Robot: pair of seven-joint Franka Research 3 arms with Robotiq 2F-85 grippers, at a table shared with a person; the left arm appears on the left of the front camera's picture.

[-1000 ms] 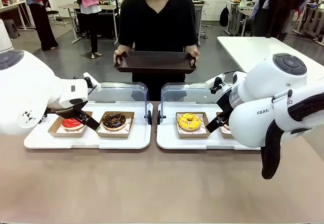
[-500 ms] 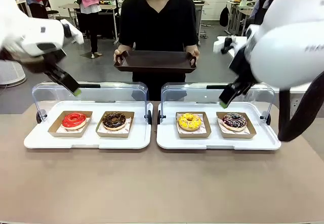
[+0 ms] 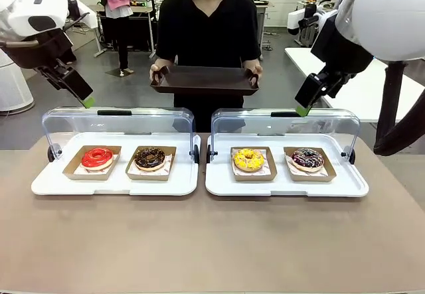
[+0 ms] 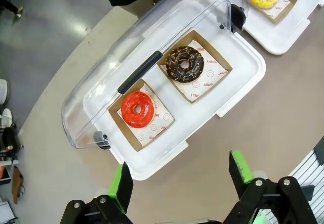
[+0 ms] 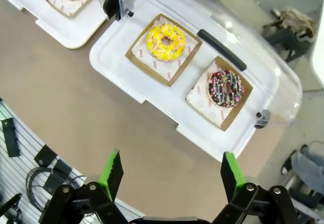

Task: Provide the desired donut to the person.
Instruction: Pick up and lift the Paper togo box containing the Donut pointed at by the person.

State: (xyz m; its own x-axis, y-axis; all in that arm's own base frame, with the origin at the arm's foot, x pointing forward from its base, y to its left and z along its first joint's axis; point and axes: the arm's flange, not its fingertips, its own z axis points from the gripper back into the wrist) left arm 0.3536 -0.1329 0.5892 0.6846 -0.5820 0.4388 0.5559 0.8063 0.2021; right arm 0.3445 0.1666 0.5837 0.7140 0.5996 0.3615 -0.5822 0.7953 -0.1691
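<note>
1. Front view: I see the person (image 3: 206, 22) standing at the far side of the table (image 3: 212, 247). Both hands hold a dark brown serving tray (image 3: 203, 81) level, one hand at each end.
2. Two white display trays sit side by side on the far part of the table: the left display tray (image 3: 46, 182) and the right display tray (image 3: 352, 184). The left lid (image 3: 73, 121) and the right lid (image 3: 332, 125) are clear, and each stands swung up at the back of its tray.
3. Left display tray: the red donut (image 3: 97, 156) lies on the outer side and the chocolate donut (image 3: 150, 156) on the inner side. Each sits in its own brown card holder.
4. Right display tray: the yellow donut (image 3: 249, 159) lies on the inner side and the dark sprinkled donut (image 3: 307, 158) on the outer side, likewise in card holders.
5. Left wrist view: the left gripper (image 4: 180, 176) hangs high above the left display tray. Its jaws are spread wide with nothing between them, well apart from both donuts.
6. Right wrist view: the right gripper (image 5: 169, 171) hangs high above the right display tray. Its jaws are spread wide and hold nothing.
7. I cannot tell which of the four donuts the person wants.
</note>
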